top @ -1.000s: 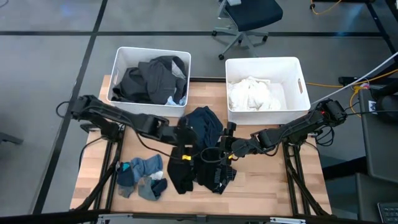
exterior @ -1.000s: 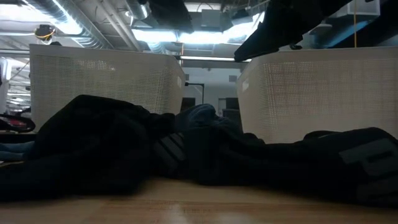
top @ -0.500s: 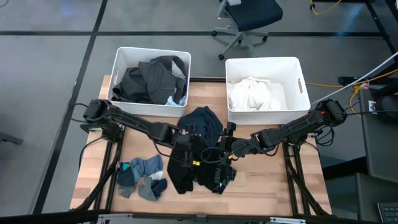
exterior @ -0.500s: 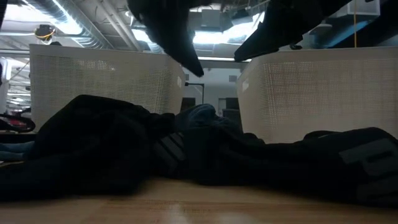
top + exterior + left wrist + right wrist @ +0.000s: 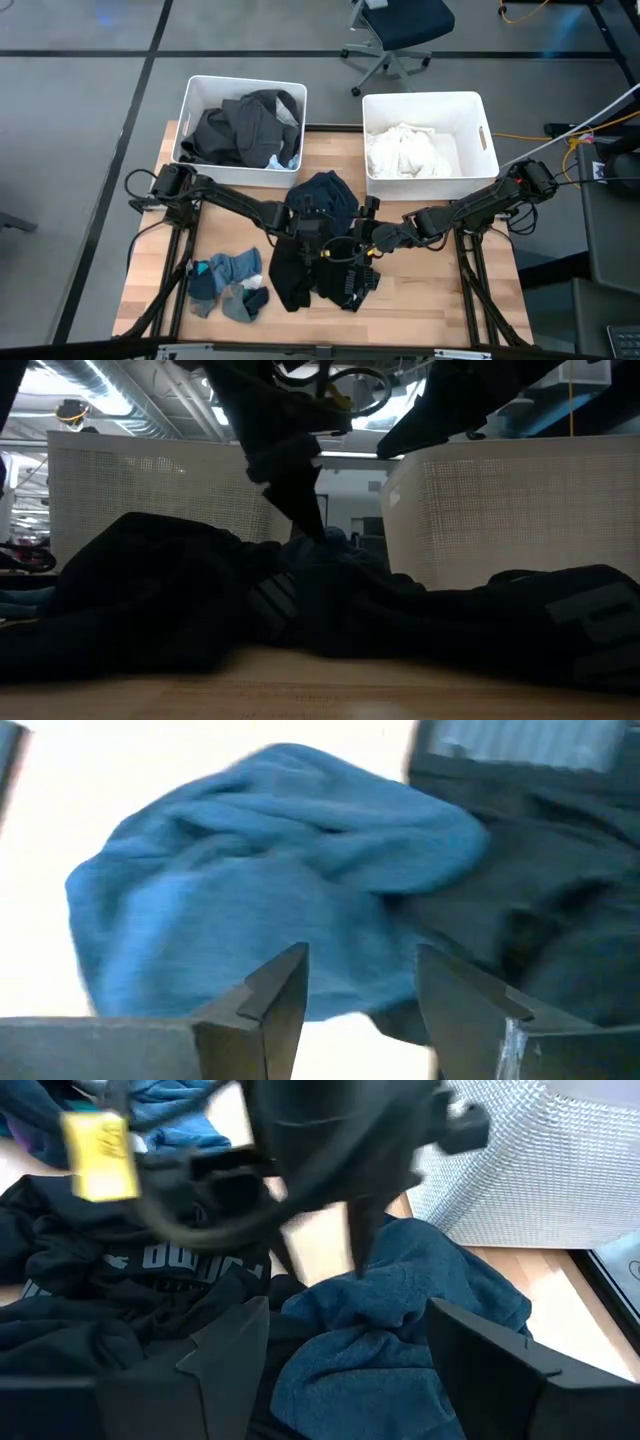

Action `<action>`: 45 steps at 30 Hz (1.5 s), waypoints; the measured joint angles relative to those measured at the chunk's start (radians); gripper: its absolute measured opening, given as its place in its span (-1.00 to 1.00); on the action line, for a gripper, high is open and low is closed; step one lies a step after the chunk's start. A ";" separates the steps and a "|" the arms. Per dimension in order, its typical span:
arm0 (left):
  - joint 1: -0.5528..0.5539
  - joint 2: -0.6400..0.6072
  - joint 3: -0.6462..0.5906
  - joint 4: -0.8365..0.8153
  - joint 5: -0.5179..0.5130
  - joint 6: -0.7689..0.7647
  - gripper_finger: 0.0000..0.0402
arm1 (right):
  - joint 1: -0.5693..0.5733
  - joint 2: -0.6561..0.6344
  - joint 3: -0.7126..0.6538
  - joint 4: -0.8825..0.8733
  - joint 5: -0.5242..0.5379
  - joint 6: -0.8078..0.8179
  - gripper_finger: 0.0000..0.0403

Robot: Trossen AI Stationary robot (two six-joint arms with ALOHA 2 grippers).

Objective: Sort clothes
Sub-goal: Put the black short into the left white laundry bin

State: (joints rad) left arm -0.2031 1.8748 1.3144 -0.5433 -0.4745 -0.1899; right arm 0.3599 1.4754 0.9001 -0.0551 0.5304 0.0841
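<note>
Around my wooden table [image 5: 420, 290] the floor [image 5: 80, 90] was grey, crossed by dark seam lines. An office chair [image 5: 395, 35] on a star base stood beyond the far edge. Yellow cables [image 5: 540, 135] trailed across the floor to my right. From table height I saw ceiling ducts [image 5: 120, 400] and bright strip lights [image 5: 260, 418] overhead.

Light wood tabletop [image 5: 420, 290]. At its far edge, two white bins: left bin [image 5: 192, 100] with dark grey clothes, right bin [image 5: 475, 105] with white ones. Centre: teal garment [image 5: 325, 192] touching black garments [image 5: 300, 280]. Near left corner: grey-blue socks [image 5: 228, 283].
</note>
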 joint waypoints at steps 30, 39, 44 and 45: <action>0.003 0.055 -0.085 0.381 0.142 -0.059 -0.15 | 0.003 0.000 0.000 -0.042 -0.007 0.000 0.34; -0.003 -0.058 -0.082 0.370 0.091 -0.057 -0.15 | 0.077 -0.035 0.001 -0.118 -0.008 0.049 0.34; 0.029 -0.015 -0.084 0.423 0.189 -0.068 -0.15 | 0.110 -0.019 0.001 -0.237 0.002 0.163 0.34; 0.035 -0.006 -0.084 0.433 0.196 -0.068 -0.15 | 0.116 -0.015 0.000 -0.261 0.006 0.189 0.34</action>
State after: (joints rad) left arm -0.1685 1.8692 1.2301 -0.1107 -0.2786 -0.2579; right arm 0.4759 1.4601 0.9005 -0.3163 0.5367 0.2728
